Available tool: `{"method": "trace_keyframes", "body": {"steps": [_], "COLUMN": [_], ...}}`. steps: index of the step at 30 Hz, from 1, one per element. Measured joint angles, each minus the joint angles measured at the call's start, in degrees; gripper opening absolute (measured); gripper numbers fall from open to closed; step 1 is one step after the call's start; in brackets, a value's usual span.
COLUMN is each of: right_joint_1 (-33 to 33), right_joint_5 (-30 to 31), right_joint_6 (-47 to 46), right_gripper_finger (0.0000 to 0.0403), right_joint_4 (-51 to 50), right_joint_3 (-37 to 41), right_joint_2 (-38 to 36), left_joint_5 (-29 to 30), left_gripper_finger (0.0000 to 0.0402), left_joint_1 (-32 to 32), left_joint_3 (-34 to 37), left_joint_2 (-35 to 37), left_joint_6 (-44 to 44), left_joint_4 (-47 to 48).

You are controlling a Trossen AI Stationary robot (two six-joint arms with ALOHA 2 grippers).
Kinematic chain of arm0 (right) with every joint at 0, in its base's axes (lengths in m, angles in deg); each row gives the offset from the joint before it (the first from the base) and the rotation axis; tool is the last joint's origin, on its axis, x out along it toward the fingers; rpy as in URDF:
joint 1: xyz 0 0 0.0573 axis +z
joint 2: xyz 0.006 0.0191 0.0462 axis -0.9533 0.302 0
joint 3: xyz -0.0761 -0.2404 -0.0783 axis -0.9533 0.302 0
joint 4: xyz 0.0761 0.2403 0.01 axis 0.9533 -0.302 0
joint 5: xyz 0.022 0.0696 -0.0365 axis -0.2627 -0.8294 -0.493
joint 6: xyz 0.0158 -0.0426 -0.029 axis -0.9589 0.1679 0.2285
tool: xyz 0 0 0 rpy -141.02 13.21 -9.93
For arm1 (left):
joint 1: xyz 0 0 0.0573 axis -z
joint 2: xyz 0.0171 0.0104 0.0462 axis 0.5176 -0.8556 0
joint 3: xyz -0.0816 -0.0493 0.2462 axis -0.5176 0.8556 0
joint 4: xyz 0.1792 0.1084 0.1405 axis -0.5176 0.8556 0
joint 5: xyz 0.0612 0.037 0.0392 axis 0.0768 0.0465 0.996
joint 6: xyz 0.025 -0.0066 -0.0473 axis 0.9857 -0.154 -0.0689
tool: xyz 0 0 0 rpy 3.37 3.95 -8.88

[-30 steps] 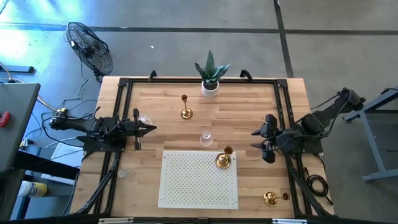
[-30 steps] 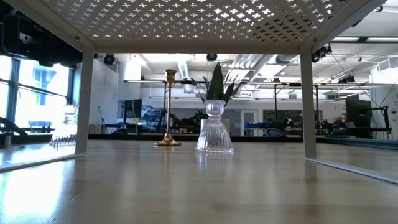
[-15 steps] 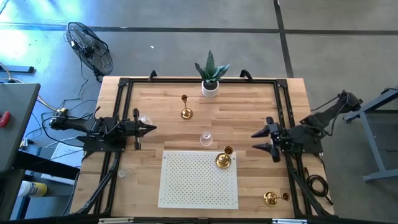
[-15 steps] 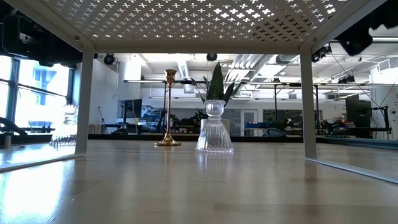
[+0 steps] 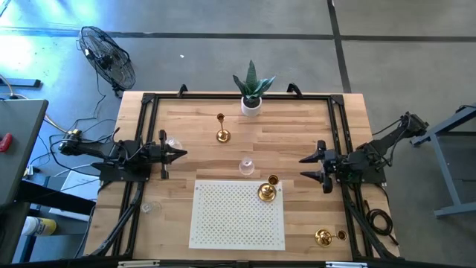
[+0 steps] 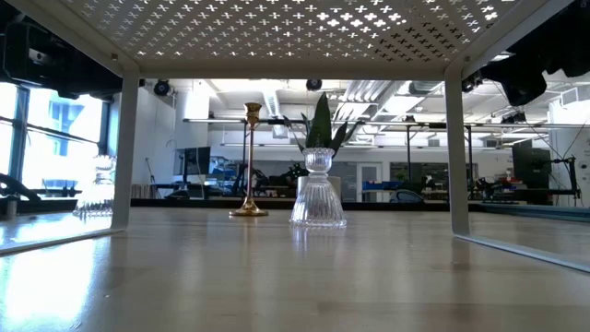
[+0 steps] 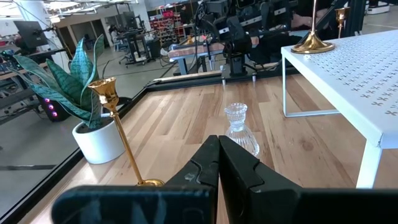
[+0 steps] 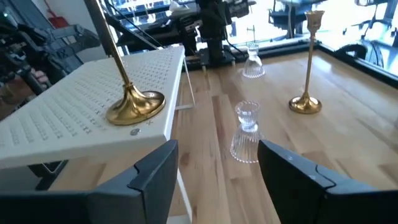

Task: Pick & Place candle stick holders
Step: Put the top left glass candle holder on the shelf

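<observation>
- One brass candle stick holder [image 5: 267, 192] already stands on the white perforated rack [image 5: 236, 219], evidently the drop spot.
- Right tool [image 5: 309, 166], fingers wide and empty, faces the clear glass holder [image 5: 246, 166] mid-bench, probably the next pick.
- Left tool [image 5: 178, 155] is closed on nothing, parked at the bench's left edge.
- Another brass holder [image 5: 222, 132] stands near the potted plant [image 5: 251, 89].

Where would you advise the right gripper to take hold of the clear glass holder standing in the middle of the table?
Probably at the narrow neck of the glass holder, from the right gripper's own side. It stands upright, waisted above a flared base, and the open fingers already face it.
</observation>
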Motion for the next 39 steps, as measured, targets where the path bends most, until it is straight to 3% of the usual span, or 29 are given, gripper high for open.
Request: {"method": "trace_keyframes", "body": {"steps": [14, 20, 32, 39], "right_joint_1": [0.0, 0.0, 0.0, 0.0], "right_joint_5": [0.1, -1.1, -0.2, 0.2], "right_joint_6": [10.6, 13.6, 16.6, 18.5], "right_gripper_finger": [0.0212, 0.0211, 0.0213, 0.0212], "right_joint_4": [18.0, 22.0, 22.8, 22.7], "right_joint_3": [5.6, 5.6, 5.6, 5.6], "right_joint_2": [0.0, 0.0, 0.0, 0.0], "left_joint_5": [0.0, -2.6, -3.9, 0.4], "left_gripper_finger": [0.0001, 0.0001, 0.0001, 0.0001], "left_joint_1": [0.0, 0.0, 0.0, 0.0], "left_joint_3": [0.0, 0.0, 0.2, 0.2], "left_joint_2": [0.0, 0.0, 0.0, 0.0], "left_joint_6": [0.0, -9.6, -10.3, -13.3], "left_joint_4": [-0.1, -0.1, -1.6, -3.4]}}
